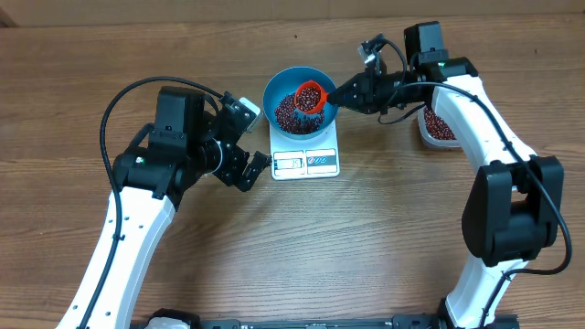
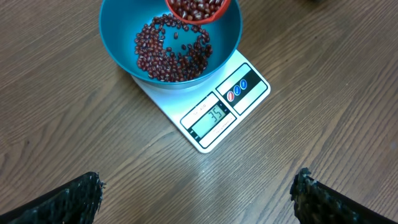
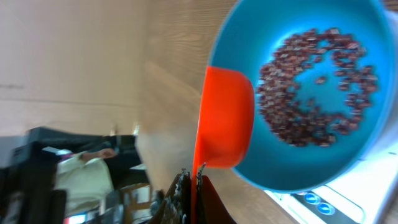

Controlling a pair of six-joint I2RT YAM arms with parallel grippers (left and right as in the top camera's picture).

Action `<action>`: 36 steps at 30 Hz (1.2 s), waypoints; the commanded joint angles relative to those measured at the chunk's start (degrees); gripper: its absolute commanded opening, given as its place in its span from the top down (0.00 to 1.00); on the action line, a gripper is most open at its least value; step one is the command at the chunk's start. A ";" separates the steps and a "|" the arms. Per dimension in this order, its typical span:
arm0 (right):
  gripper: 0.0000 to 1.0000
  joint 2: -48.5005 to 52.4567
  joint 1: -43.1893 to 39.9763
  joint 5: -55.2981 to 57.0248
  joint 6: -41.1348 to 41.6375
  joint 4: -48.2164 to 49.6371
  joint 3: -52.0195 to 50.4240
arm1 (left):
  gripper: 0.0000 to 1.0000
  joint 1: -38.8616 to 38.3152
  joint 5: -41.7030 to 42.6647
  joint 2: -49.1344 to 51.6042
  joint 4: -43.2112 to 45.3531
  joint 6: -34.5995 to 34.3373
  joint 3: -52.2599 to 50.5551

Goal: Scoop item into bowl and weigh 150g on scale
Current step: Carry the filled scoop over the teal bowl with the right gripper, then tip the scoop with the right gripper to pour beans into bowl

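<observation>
The blue bowl (image 1: 285,90) stands on the white scale (image 1: 306,163) and holds a loose layer of dark red-brown beans (image 1: 291,113). A red scoop (image 1: 312,95) full of beans hangs over the bowl's right rim, my right gripper (image 1: 340,95) shut on its handle. From the right wrist the scoop (image 3: 225,121) shows edge-on against the bowl (image 3: 311,93), the handle pinched in the right gripper (image 3: 192,176). In the left wrist view the bowl (image 2: 121,37) and the scale (image 2: 214,121) lie ahead, the display reading 35. My left gripper (image 1: 254,166) stands open beside the scale, left of it.
A clear tub (image 1: 437,126) with more beans sits at the right, partly under the right arm. Bare wooden tabletop (image 1: 366,238) surrounds the scale.
</observation>
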 commanded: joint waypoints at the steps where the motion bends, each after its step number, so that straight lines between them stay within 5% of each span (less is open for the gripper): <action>1: 0.96 0.15 1.16 6.29 0.76 -0.20 2.71 | 0.00 0.00 -0.20 -0.20 0.00 1.31 0.55; 19: 0.96 0.15 11.52 40.02 -4.11 -13.33 17.73 | 0.00 0.00 -0.20 -0.20 0.02 1.31 0.55; 36: 0.96 0.00 20.90 63.58 -7.30 -16.41 21.22 | 0.00 0.00 -0.20 -0.20 0.02 1.31 0.55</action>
